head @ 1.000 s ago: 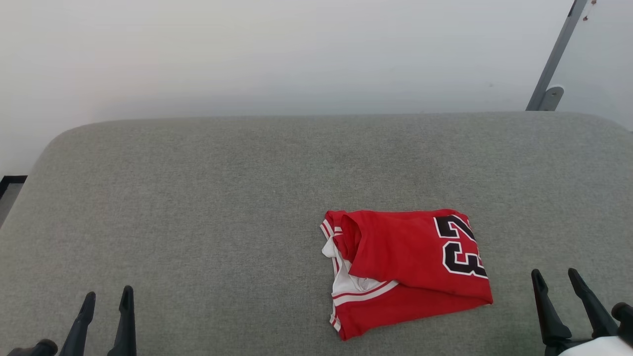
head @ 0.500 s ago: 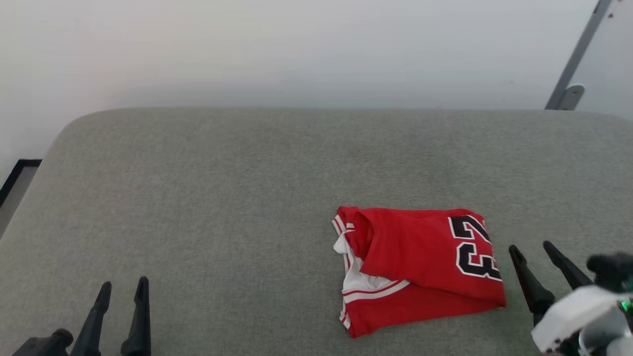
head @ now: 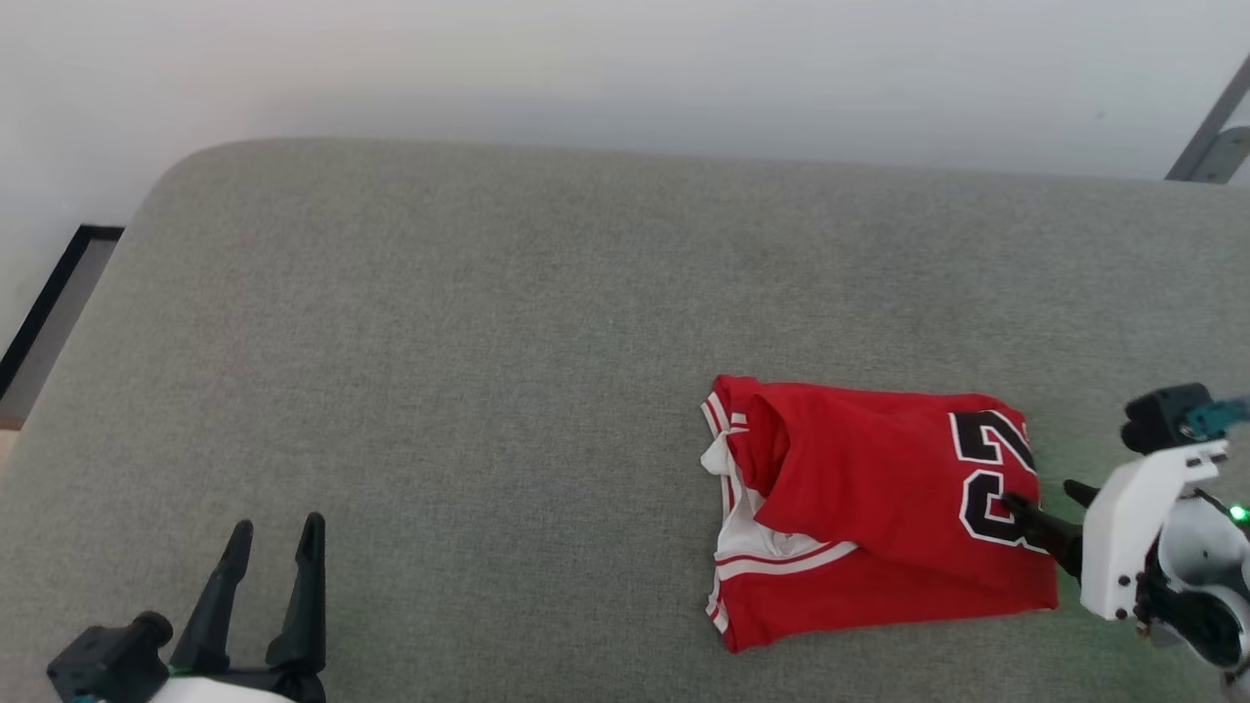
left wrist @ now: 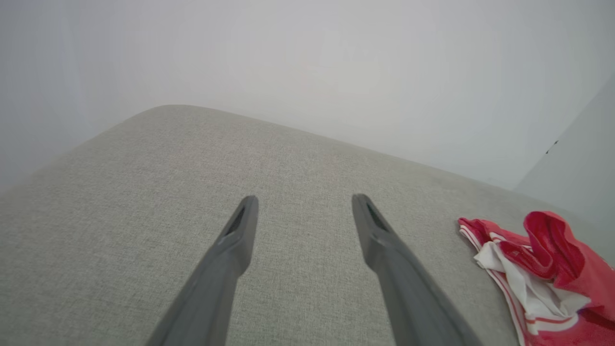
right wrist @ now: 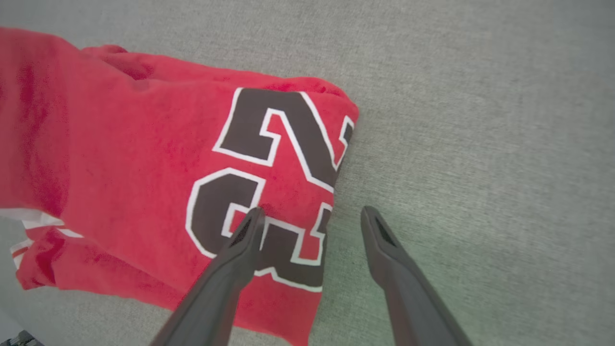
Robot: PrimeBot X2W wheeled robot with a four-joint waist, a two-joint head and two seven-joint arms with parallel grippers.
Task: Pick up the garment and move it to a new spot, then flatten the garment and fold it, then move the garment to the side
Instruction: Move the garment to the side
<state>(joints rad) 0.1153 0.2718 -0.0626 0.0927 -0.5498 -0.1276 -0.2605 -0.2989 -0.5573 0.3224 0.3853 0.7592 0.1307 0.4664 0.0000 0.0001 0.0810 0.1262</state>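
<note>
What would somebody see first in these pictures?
The bright red jersey, folded up on the grey cushion, right of the middle in the head view. Next, its big black 23, where the open right gripper has one finger over the number and one over the cushion. The open left gripper sits at the lower left.

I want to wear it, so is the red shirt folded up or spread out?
Folded. The red shirt lies as a small layered bundle on the grey cushion, white sleeve tucked between layers.
</note>
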